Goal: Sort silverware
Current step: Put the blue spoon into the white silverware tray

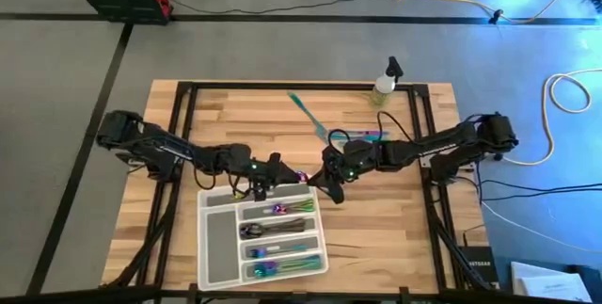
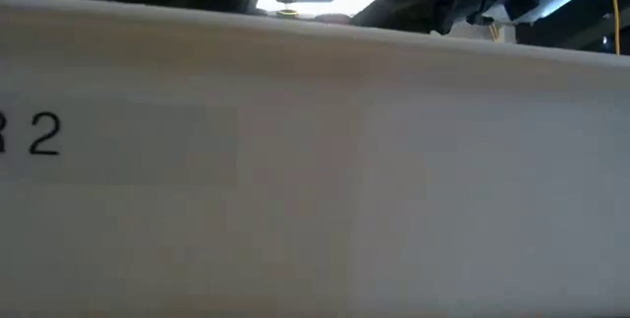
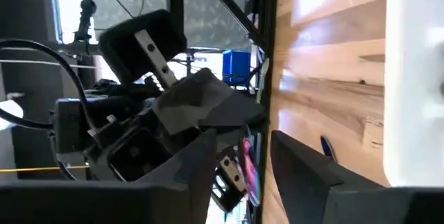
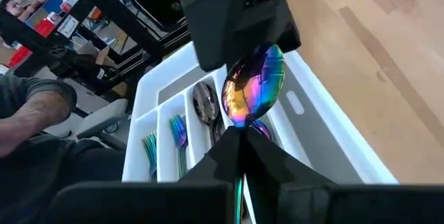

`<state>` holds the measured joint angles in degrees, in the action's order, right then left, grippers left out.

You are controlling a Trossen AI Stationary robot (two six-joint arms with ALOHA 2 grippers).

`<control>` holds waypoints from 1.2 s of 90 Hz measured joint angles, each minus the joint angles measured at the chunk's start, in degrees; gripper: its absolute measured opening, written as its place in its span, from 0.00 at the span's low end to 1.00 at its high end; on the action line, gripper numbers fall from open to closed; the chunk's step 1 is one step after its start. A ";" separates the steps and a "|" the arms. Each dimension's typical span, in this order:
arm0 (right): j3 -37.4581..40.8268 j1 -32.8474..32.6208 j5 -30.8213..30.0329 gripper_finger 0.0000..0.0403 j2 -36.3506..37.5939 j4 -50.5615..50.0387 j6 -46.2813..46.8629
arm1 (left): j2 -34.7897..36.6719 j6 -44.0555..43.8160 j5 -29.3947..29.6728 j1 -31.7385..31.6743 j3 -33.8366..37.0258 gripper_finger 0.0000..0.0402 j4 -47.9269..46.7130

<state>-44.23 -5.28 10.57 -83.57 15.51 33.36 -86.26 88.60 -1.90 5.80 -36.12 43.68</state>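
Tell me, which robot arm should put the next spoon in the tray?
Probably the right. The right gripper is already shut on an iridescent spoon, held beside the white tray. The left gripper sits over the tray's top edge, open and empty.

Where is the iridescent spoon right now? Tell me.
The iridescent spoon is clamped in the right end effector, held above the far right corner of the white tray, near the table's middle and close to the left end effector.
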 joint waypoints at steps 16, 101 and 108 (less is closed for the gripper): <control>0.00 0.00 0.07 0.00 0.00 0.31 -0.05 | -0.02 -0.33 -1.30 -1.49 -0.31 0.27 -0.08; 0.00 0.02 0.57 0.00 0.04 1.01 -0.20 | -0.07 -5.25 -4.08 -2.79 -3.31 0.21 -3.82; 0.00 0.01 0.55 0.00 0.04 1.10 -0.21 | -0.07 -4.85 -4.05 -2.79 -3.34 0.18 -4.38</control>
<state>-44.23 -5.26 11.11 -83.53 16.61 33.15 -86.32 83.74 -5.95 3.01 -39.46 39.30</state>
